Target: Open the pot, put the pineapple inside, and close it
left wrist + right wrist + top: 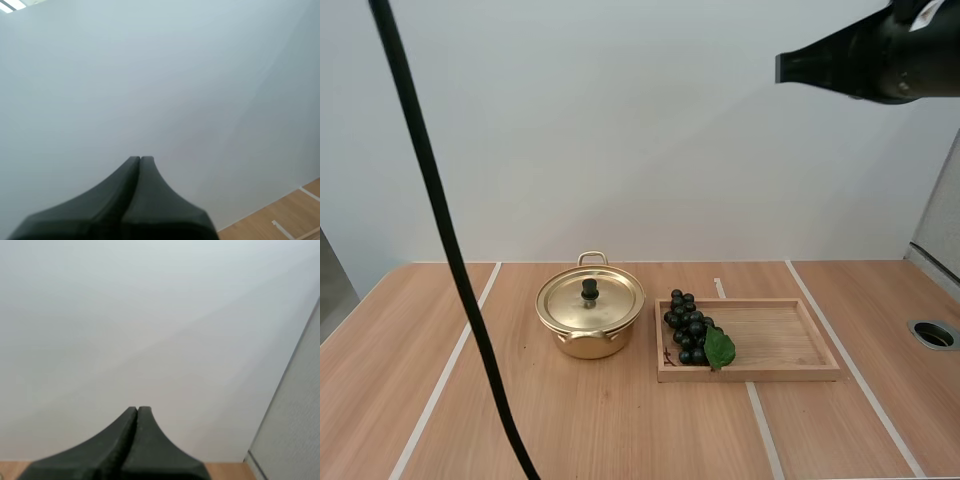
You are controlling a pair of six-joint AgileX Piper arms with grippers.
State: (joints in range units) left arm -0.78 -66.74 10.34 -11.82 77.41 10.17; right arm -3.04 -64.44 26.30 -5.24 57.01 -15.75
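- Gold pot (590,325), lid (590,298) on, stands just left of the wooden tray (790,372).
- Bunch of grapes (687,328) lies in the tray's end nearest the pot.
- Left gripper (140,159) and right gripper (137,410): fingers pressed together, holding nothing.

High view: the right arm (910,45) is raised high and reaches in from the right side, with the right gripper (782,67) a black wedge pointing left, roughly level. Right wrist view - its fingers (112,452) are pressed together with only a thin seam between them, pinching nothing. The left gripper (139,160) is the same - both fingers flush against each other in one dark wedge, empty.
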